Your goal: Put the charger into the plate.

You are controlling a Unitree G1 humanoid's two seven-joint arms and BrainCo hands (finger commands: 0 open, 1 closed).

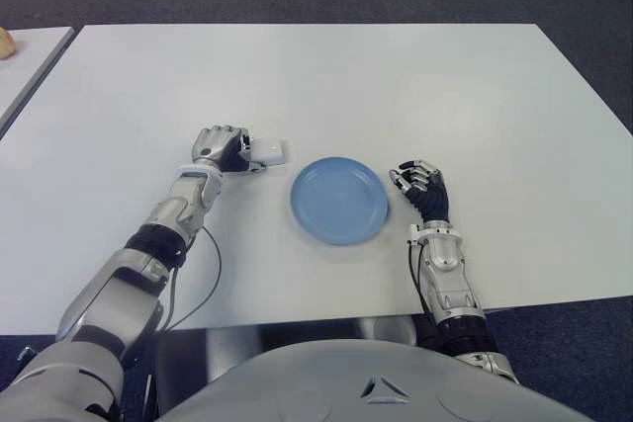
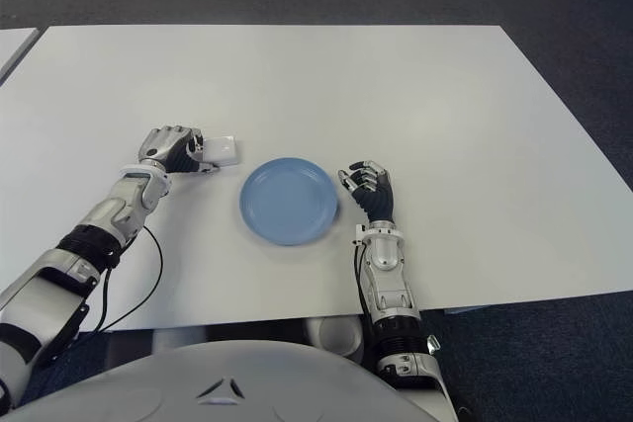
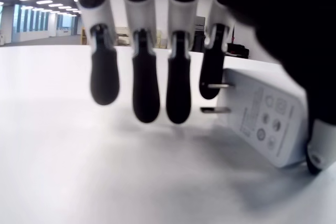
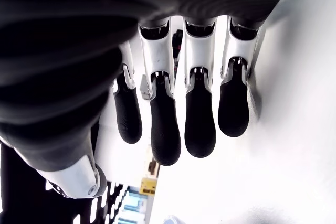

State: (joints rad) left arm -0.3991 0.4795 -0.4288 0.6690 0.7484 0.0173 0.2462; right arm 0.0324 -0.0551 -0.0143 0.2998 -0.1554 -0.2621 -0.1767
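Left eye view is showing the left hand [image 1: 220, 148] sitting left of the blue plate [image 1: 339, 200], its fingers [image 3: 145, 85] hanging uncurled beside the white charger [image 1: 268, 153]. Whether the thumb is pinching the charger is impossible to tell. The charger is lying on the white table [image 1: 396, 86], outside the plate. Right of the plate, the right hand [image 1: 420, 187] is idling with fingers loosely curled, holding nothing.

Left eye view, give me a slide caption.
Left robot hand at the white charger beside an empty blue plate; right robot hand idle.
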